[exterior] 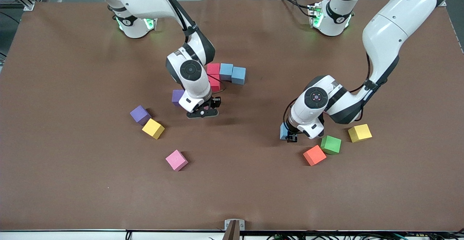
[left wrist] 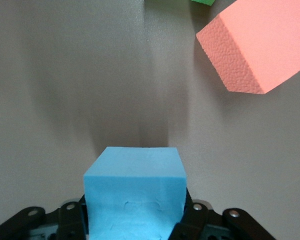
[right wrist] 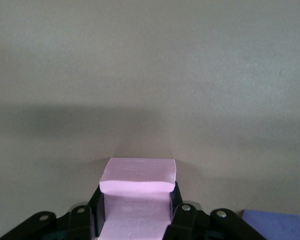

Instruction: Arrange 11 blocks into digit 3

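Two red blocks [exterior: 213,68] [exterior: 215,83] and two light blue blocks [exterior: 226,71] [exterior: 238,75] touch in a cluster near the table's middle. My right gripper [exterior: 204,111] [right wrist: 136,210] is shut on a pale pink cube [right wrist: 137,192], low over the table just nearer the camera than the cluster. My left gripper [exterior: 290,135] [left wrist: 135,215] is shut on a light blue block [exterior: 283,131] [left wrist: 135,187], low beside the orange block [exterior: 314,155] [left wrist: 260,42] and the green block [exterior: 331,144]. A yellow block [exterior: 359,132], another yellow block [exterior: 153,128] and a pink block [exterior: 176,160] lie loose.
One purple cube [exterior: 178,96] lies beside my right gripper and shows in the right wrist view [right wrist: 275,225]. Another purple cube [exterior: 140,114] touches the yellow block toward the right arm's end. The brown table [exterior: 72,69] stretches wide around them.
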